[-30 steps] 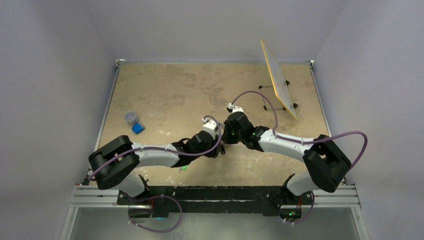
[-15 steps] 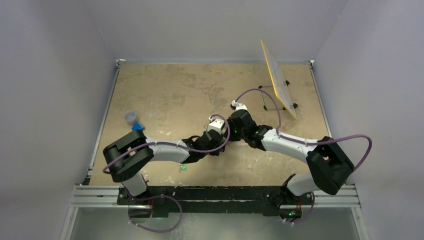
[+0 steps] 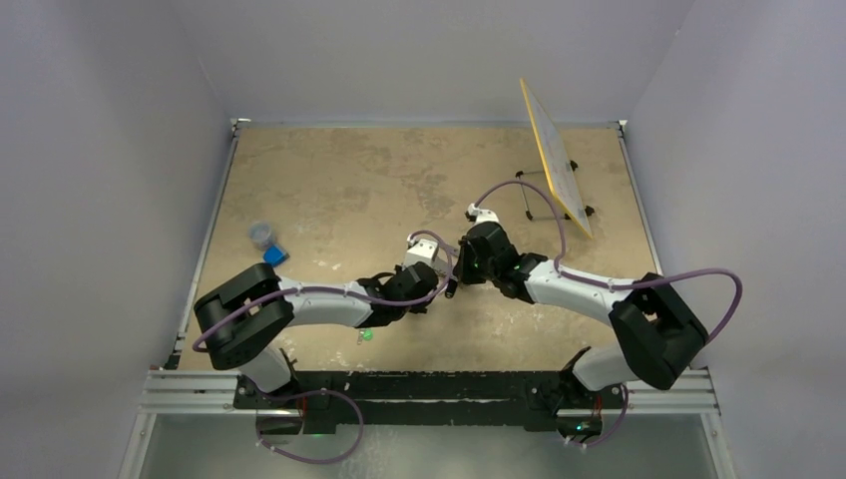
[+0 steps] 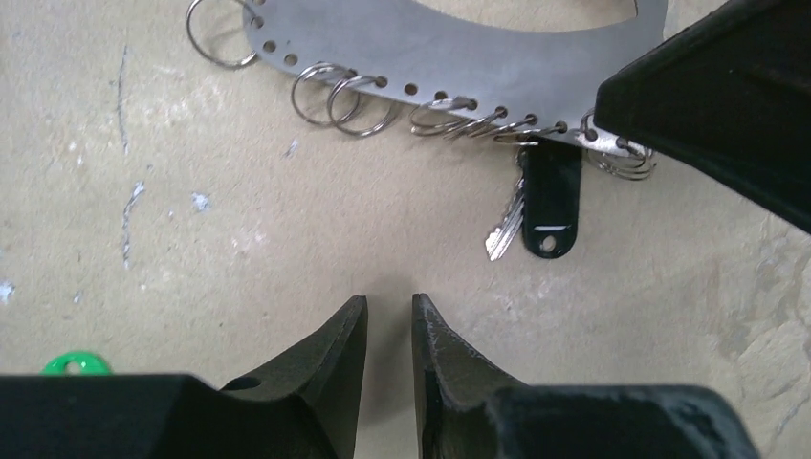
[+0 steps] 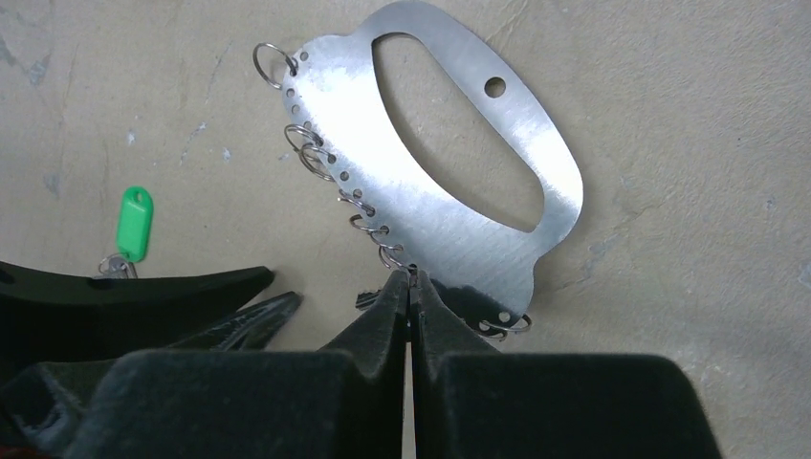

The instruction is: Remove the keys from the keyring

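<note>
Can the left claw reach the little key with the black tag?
Probably yes: only bare table lies between the left claw and the black-tagged key. The right claw pinches the keyring right beside it, so it's tight.

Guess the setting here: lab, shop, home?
Likely a lab robot cell: left arm and right arm bolted to a rail, a tan table boxed in by plain grey walls, a yellow board on a stand.
</note>
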